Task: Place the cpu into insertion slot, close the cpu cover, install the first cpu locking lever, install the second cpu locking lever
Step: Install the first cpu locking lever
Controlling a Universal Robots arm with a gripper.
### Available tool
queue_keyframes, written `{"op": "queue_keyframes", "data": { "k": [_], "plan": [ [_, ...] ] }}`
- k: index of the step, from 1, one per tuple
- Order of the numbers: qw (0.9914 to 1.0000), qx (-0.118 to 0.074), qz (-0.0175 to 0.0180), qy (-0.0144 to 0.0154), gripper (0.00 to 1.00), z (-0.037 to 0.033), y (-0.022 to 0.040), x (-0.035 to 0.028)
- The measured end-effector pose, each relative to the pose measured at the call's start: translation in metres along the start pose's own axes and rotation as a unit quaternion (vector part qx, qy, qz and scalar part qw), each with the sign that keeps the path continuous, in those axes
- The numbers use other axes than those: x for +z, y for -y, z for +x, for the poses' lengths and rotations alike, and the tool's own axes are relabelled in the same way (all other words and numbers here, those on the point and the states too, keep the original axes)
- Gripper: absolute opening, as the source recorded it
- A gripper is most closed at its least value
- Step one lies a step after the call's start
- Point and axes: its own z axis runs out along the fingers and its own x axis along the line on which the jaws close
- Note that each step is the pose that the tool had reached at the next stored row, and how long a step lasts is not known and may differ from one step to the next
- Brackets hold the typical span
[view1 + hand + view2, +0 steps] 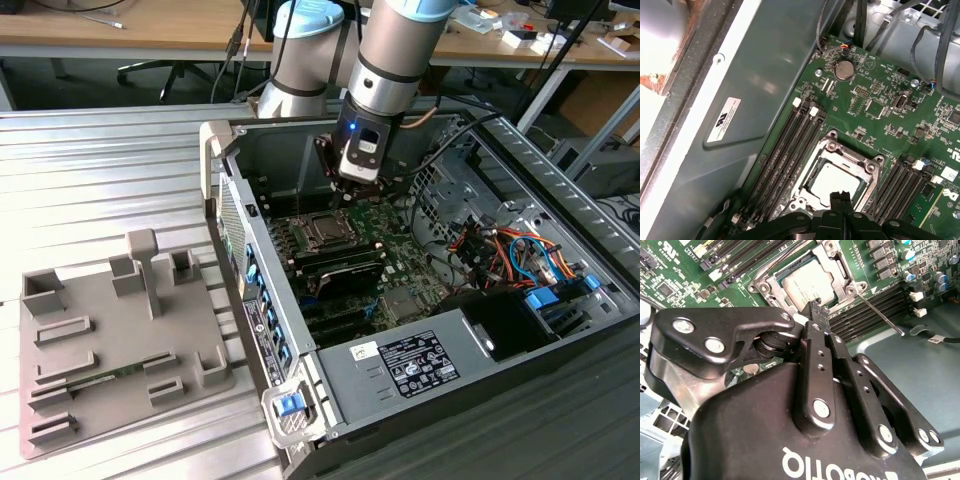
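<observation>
While the black gripper [816, 310] hovers pinched together, square silver cpu cover [840, 275] frames flat grey cpu [807, 282]

Matt grey metal cpu [834, 181]; shiny silver metal cpu cover [852, 154]; smooth black gripper [815, 310]; glossy green motherboard [880, 100].

Computer case [262, 300], grey tray [100, 360] on table [100, 170]

A white printed label [415, 362] lies on the power supply [470, 330], well apart from the cpu cover [322, 232]. A white sticker [722, 120] sits on the case wall [765, 70], its print too small to read. White lettering [840, 467] marks the gripper [816, 312] body.
</observation>
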Motion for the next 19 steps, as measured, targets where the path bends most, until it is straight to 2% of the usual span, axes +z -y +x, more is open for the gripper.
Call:
{"op": "queue_keyframes", "data": {
  "k": [12, 14, 19],
  "plan": [
    [0.99956, -0.03, 0.0007, 0.0002, 0.11, 0.0, 0.0, 0.0],
    [0.9973, -0.073, 0.0016, 0.0004, 0.11, 0.0, 0.0, 0.0],
    [0.99641, -0.085, 0.0019, 0.0004, 0.11, 0.0, 0.0, 0.0]
  ]
}}
